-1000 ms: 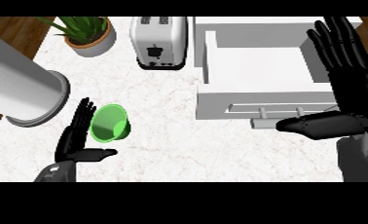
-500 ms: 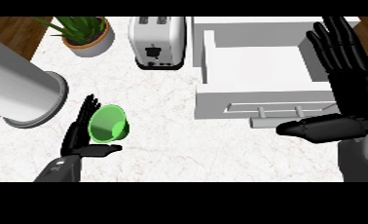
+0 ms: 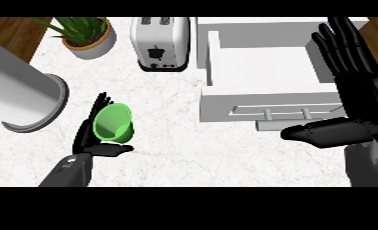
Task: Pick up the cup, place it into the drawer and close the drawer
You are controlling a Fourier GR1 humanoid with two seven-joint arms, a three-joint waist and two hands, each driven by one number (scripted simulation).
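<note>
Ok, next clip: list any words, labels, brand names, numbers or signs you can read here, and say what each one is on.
None can be read.
The toaster has a dark lever and knob on its front, no lettering.
The green cup, by the left hand, is plain.
The white drawer, potted plant and grey cylinder bear no marks.
The right hand carries no label.

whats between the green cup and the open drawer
Nothing: in the head view only bare marble counter separates the green cup, cradled by the left hand, from the open drawer. The toaster stands farther back.
</note>
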